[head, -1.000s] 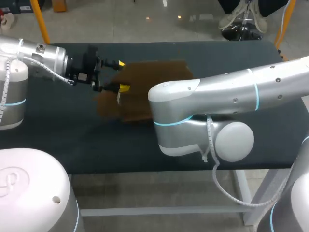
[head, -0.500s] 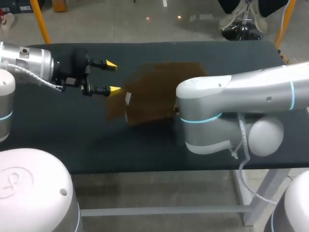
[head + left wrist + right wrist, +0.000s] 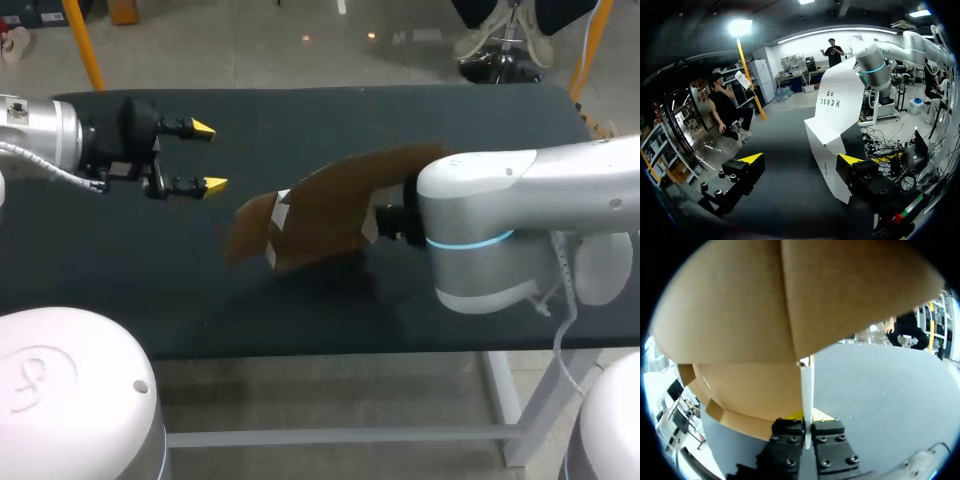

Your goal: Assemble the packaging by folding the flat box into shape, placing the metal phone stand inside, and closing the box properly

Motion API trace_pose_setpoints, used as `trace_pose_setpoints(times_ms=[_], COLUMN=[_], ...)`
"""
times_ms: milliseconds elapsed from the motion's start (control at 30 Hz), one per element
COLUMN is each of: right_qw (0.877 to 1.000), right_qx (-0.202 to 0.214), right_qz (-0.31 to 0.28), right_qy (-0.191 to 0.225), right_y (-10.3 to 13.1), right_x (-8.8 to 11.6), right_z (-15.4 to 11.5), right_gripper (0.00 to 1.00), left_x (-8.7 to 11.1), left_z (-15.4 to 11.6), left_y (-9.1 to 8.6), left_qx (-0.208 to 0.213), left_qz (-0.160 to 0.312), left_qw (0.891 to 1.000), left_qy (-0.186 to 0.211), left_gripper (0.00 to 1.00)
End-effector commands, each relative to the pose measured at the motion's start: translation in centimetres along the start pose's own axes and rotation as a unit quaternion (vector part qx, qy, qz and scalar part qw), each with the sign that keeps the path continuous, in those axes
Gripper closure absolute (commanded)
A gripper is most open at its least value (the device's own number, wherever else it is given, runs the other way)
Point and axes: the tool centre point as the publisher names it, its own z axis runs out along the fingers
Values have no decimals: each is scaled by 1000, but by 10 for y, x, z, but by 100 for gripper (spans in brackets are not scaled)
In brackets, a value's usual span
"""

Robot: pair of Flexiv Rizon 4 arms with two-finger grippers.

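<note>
The folding step is judged to be in hand. The flat box (image 3: 320, 210) is held tilted over the table (image 3: 300, 110) and is not yet formed; no phone stand is seen in any view. Nearest, the right gripper (image 3: 806, 422) is clamped on the box, a panel edge pinched between its fingers, with the cardboard spreading ahead of it and above it. Farther off, the left gripper (image 3: 209, 157) is held with fingers spread and nothing grasped, near the box's free end but apart from it. In the left wrist view the box's pale side is seen just ahead of one finger. A second hold on the free end by the left arm is judged to be needed next, so that the panels can be squared up.
</note>
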Motion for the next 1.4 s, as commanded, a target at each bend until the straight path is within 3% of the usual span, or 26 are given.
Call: trace_pose_setpoints(times_ms=[33,400,800,1067,1167,1400], right_qw=[993,985,975,965,954,954], right_qx=[28,55,125,183,235,235], right_qz=[-1,-3,5,20,25,25], right_qy=[111,162,182,187,184,184], right_y=[9,9,22,27,29,29], right_x=[-6,-9,-8,-12,-14,-14], right_z=[-6,-4,-3,-1,1,1], right_gripper=[100,100,100,100,100,100], left_x=[3,2,-3,-8,-8,-8], left_z=[-12,-27,-41,-51,-51,-51], left_y=[-2,-4,-8,-11,-11,-11], left_qx=[-2,-20,-44,-68,-68,-68], left_qz=[1,4,25,33,33,33], left_qw=[1000,1000,999,997,997,997], left_qy=[4,-6,5,31,31,31], left_gripper=[0,0,0,0,0,0])
